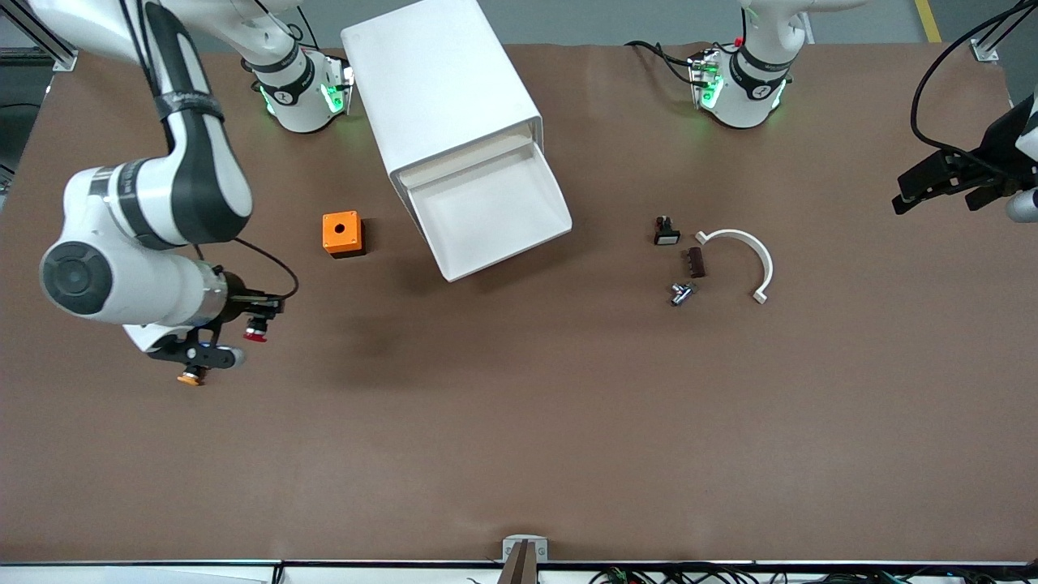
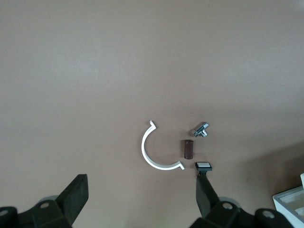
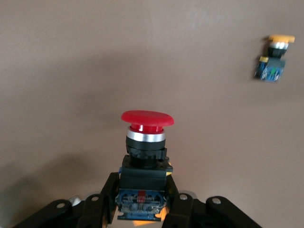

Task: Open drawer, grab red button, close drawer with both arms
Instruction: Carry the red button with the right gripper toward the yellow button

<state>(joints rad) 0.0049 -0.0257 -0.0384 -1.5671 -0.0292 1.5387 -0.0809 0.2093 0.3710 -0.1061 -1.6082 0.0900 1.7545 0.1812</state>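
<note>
— Right pincer [image 3: 142, 209] first: what have we got in it?

— We have it clamped tight on the button [image 3: 145, 156], gripping the black-and-blue body so the red cap stands clear of the fingers. It hangs over bare bench [image 1: 519, 422] at the right arm's end, just beside the orange-capped button [image 1: 191, 378] lying there.

— And the drawer [image 1: 495, 207]?

— We see it pulled out of the cabinet [image 1: 438, 81], its tray empty. With the button already out, we judge that closing it is what remains.

— Why is our left pincer [image 2: 142, 199] so far away?

— We have it waiting, jaws spread wide and holding nothing, high over the left arm's end of the bench. Below it lie the white curved clip [image 2: 154, 152], a small brown block [image 2: 189, 148], a metal fitting [image 2: 202, 129] and a white-capped switch [image 2: 204, 166], all close together and none in its grip.

— So it does the pushing?

— Probably; it is free, and the drawer front faces open bench. The orange cube [image 1: 342, 234] sits beside the cabinet, out of the drawer's path.
</note>
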